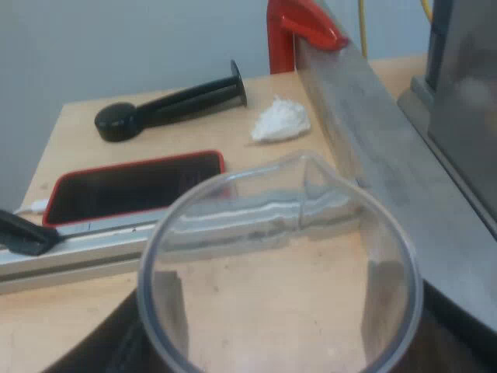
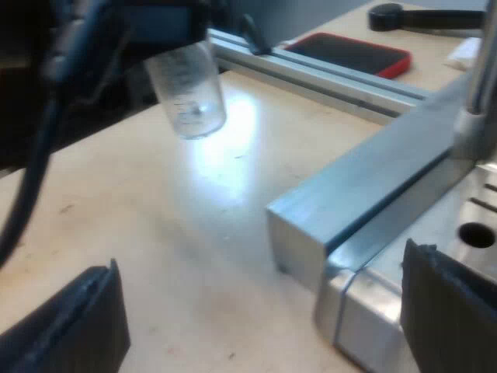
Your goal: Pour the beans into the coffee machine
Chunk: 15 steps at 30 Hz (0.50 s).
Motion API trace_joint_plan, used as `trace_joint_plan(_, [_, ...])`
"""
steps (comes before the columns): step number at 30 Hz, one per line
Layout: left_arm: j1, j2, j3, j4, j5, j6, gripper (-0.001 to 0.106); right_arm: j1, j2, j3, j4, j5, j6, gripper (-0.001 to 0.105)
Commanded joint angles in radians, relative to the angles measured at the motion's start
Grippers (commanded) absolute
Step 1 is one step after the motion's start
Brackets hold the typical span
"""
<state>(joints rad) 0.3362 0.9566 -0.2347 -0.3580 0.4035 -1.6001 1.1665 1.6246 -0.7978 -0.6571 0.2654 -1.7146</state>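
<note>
The clear measuring glass (image 1: pixel 279 272) fills the space right in front of the left wrist camera, and my left gripper (image 1: pixel 279 346) is shut on it. I see the wooden table (image 1: pixel 78 132) through the glass and no beans inside. In the right wrist view the same glass (image 2: pixel 186 93) hangs in the air over the table, held by my left gripper (image 2: pixel 167 31). My right gripper (image 2: pixel 264 318) is open, low over the table beside a corner of the espresso machine's metal base (image 2: pixel 466 225). The machine's steel side (image 1: pixel 466 101) stands close by the glass.
A tamper with a black knob (image 1: pixel 167 105) lies on the table near a crumpled white tissue (image 1: pixel 281 120). A phone in a red case (image 1: pixel 132 186) lies by an aluminium rail (image 1: pixel 78 249). A thick metal beam (image 2: pixel 365 186) runs along the machine, ending at a red part (image 1: pixel 299 27).
</note>
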Motion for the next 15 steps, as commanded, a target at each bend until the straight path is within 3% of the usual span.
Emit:
trace_joint_plan(1, [-0.035,0.089,-0.006,-0.126,0.014,-0.049,0.000,-0.024,0.026,-0.032,-0.020,-0.001,-0.009,0.074])
trace_joint_plan(5, [-0.060,0.211,-0.006,-0.232,0.011,-0.049,0.000,-0.039,0.052,-0.053,-0.020,-0.006,-0.009,0.074])
trace_joint_plan(9, [-0.060,0.344,-0.009,-0.391,-0.075,-0.071,0.000,-0.052,0.080,-0.071,-0.020,-0.019,-0.009,0.074])
trace_joint_plan(15, [-0.060,0.486,-0.053,-0.425,-0.085,-0.083,0.000,-0.072,0.104,-0.085,-0.020,-0.023,0.014,0.074])
